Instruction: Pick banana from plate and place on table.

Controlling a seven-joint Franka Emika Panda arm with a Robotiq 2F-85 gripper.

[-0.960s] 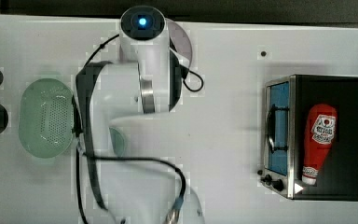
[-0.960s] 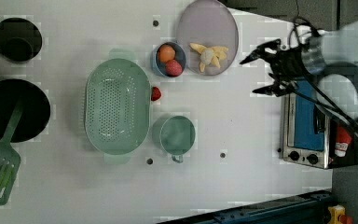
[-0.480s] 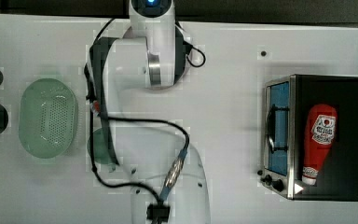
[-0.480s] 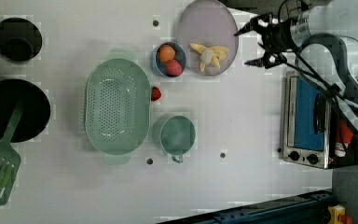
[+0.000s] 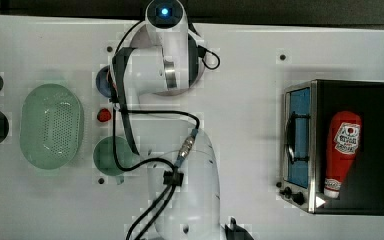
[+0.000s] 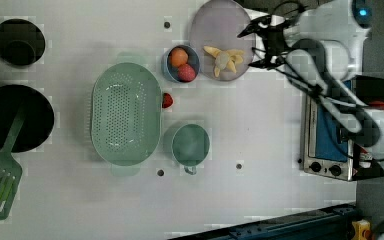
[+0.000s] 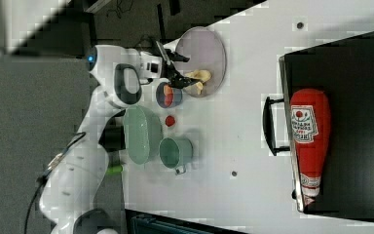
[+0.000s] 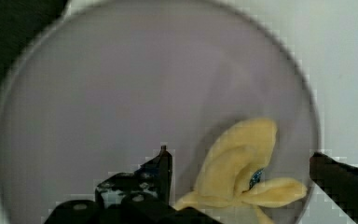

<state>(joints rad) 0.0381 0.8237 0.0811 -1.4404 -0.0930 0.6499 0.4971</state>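
Black two-finger gripper (image 6: 258, 44) over large mauve-grey round plate (image 6: 207, 20), fingers spread wide. Small pale-yellow splayed-peel banana (image 6: 224, 58) lies between them, untouched.

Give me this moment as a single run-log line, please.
phase: approach | claw: open, over plate | banana: on plate, ungrasped | table: placement pending

Your arm (image 6: 330, 95) is stretched way out from its base, white links folded in a bend with black cables looped along it. The gripper (image 6: 258, 46) sits at the far end, fingers (image 8: 163, 163) spread wide, nothing between them.
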